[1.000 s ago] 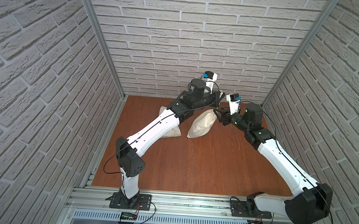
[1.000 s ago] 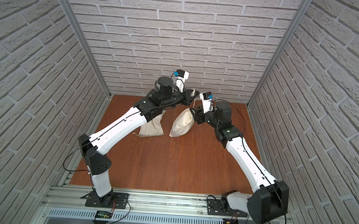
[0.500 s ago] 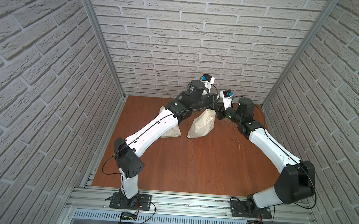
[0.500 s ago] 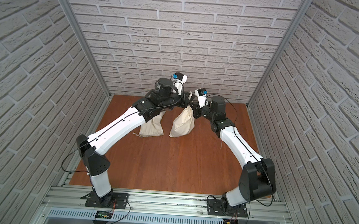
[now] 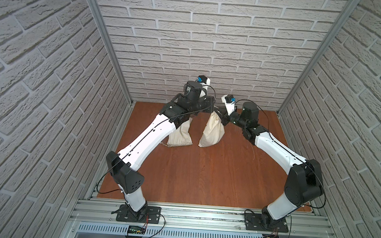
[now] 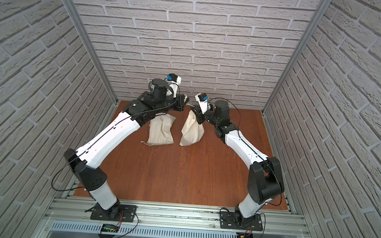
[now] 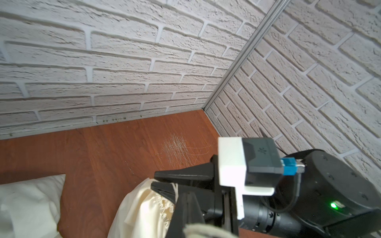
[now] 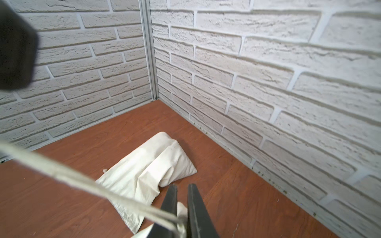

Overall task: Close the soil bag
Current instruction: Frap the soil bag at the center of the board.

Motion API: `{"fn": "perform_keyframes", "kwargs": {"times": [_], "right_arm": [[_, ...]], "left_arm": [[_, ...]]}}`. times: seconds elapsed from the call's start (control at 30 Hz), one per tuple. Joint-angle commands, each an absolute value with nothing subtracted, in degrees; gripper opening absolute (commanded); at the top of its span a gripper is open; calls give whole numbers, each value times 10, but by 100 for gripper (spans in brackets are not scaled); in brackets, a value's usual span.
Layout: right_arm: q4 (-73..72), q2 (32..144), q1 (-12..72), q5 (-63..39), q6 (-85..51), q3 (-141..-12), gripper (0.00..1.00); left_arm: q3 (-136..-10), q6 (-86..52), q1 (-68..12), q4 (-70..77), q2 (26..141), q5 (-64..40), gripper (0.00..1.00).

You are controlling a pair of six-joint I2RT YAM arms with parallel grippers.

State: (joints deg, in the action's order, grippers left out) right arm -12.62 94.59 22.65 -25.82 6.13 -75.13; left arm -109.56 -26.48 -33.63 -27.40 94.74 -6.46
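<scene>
The soil bag (image 5: 211,132) (image 6: 192,131), a cream cloth sack, stands upright at the back of the wooden floor with its neck gathered. My right gripper (image 5: 221,117) (image 8: 182,195) is shut on that neck (image 7: 148,206); cream cloth shows between its black fingers. A pale drawstring (image 8: 82,181) (image 6: 189,105) runs taut from the neck to my left gripper (image 6: 184,100), which is shut on it, just left of and above the bag.
A second cream bag (image 5: 181,137) (image 8: 152,171) lies flat to the left, partly under my left arm. Brick walls close in the back and both sides. Loose fibres (image 7: 177,148) lie on the floor near the back right corner.
My right gripper moved left with the bag's neck. The bag went from leaning to upright. The left gripper shifted slightly left, still holding the drawstring.
</scene>
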Motion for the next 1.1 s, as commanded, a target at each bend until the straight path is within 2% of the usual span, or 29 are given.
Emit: {"fn": "perform_keyframes", "kwargs": {"times": [0.0,0.23,0.57,0.7,0.93,1.07], "right_arm": [[115,1016,171,-20,73,-711,15],[146,1022,171,20,81,-727,18],[195,1013,151,11,32,-781,18],[232,995,150,-33,32,-817,19],[303,974,159,-98,50,-905,20],[294,964,190,-134,46,-900,22]], "left_arm": [[-1123,-266,-305,-90,764,-64,0],[-1081,-287,-265,-76,724,-63,0],[-1053,-295,-232,-83,705,-47,0],[-1035,-295,-232,-92,716,-61,0],[-971,-286,-300,-63,743,-78,0],[-942,-285,-343,-45,778,-76,0]]}}
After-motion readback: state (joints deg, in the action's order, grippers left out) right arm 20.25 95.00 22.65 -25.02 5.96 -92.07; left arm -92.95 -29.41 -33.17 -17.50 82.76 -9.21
